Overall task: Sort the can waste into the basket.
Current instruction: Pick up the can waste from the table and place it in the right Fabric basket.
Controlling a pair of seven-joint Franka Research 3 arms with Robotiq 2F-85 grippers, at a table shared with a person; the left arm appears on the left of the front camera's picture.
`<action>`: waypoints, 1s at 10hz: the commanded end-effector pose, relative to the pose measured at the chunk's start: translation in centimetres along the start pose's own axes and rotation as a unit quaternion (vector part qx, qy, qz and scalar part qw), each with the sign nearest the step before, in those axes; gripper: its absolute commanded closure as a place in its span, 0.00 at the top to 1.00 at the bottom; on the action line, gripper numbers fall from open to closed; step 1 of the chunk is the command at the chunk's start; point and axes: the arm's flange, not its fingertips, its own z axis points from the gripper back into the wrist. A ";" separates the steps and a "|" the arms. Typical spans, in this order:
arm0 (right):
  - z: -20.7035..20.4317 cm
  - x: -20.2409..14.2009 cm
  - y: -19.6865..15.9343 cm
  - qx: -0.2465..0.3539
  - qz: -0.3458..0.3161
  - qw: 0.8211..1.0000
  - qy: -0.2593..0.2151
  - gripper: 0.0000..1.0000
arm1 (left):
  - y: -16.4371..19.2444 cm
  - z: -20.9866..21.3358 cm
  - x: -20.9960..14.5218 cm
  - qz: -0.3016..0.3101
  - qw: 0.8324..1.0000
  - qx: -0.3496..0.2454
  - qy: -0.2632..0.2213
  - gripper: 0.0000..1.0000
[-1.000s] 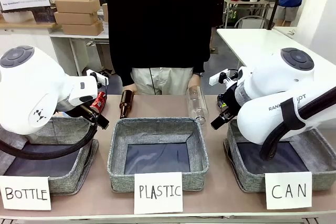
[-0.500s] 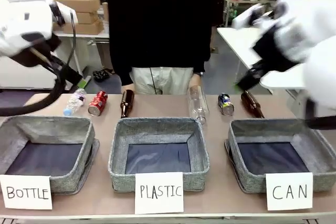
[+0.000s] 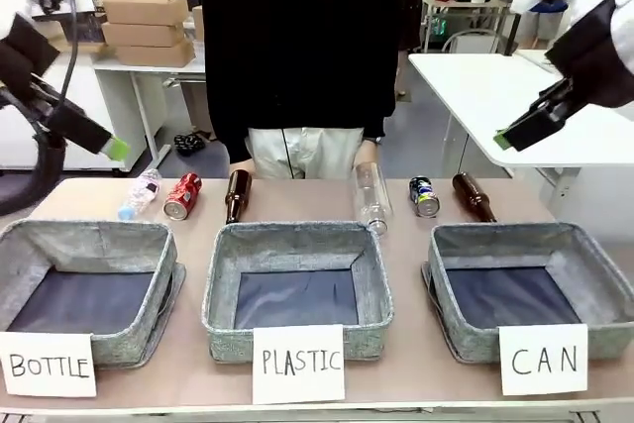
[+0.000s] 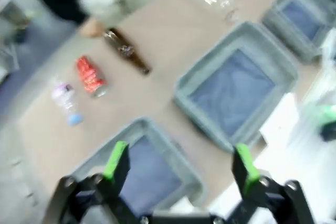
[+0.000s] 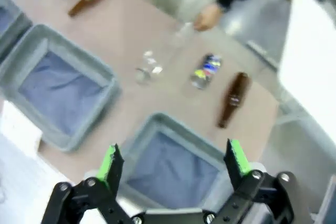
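Observation:
The dented red can (image 3: 183, 195) lies on the table behind the BOTTLE basket, and the dark blue can (image 3: 425, 196) lies behind the grey basket carded CAN (image 3: 505, 236). Both arms are raised high at the sides. My left gripper (image 3: 102, 142) hangs open far above the left end, with the red can (image 4: 90, 75) well ahead of its open fingers in the blurred left wrist view. My right gripper (image 3: 515, 134) is open above the right end. Its wrist view looks down on the blue can (image 5: 206, 71) and the CAN basket (image 5: 157, 123).
A basket carded BOTTLE (image 3: 89, 235) and one carded PLASTIC (image 3: 297, 237) stand left and centre. Two brown bottles (image 3: 236, 194) (image 3: 475, 195), a clear bottle (image 3: 372, 197) and a small plastic bottle (image 3: 141, 192) lie in the back row. A person (image 3: 302, 47) stands at the far edge.
Both arms have swung up and outward from low over the baskets to high at the sides. The row of cans and bottles has come fully into view.

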 end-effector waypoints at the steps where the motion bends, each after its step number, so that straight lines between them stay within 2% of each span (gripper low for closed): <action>1: 5.1 -1.2 -3.7 0.199 -0.314 0.928 -0.028 1.00 | 5.4 4.0 -1.4 0.126 0.924 -0.349 -0.095 1.00; 2: 6.8 -3.3 -5.8 0.275 -0.403 0.871 -0.060 1.00 | 8.1 4.7 -2.7 0.231 0.876 -0.392 -0.162 1.00; 3: 7.4 -5.5 -8.5 0.283 -0.483 0.825 -0.084 1.00 | 9.8 4.6 -3.7 0.295 0.847 -0.393 -0.203 1.00; 4: 7.0 -8.2 -12.3 0.284 -0.572 0.766 -0.078 1.00 | 11.3 4.4 -4.6 0.340 0.822 -0.394 -0.233 1.00; 5: 6.8 -10.2 -14.7 0.296 -0.603 0.730 -0.129 1.00 | 12.5 4.3 -5.4 0.377 0.809 -0.375 -0.250 1.00; 6: 5.9 -10.4 -14.9 0.240 -0.613 0.743 -0.122 1.00 | 13.5 3.9 -5.8 0.437 0.806 -0.322 -0.238 1.00; 7: 7.8 -9.2 -12.5 0.255 -0.315 0.912 -0.057 1.00 | 12.4 5.4 -5.7 0.192 0.910 -0.311 -0.194 1.00; 10: 7.8 -9.2 -12.5 0.255 -0.315 0.912 -0.057 1.00 | 12.4 5.4 -5.7 0.192 0.910 -0.311 -0.194 1.00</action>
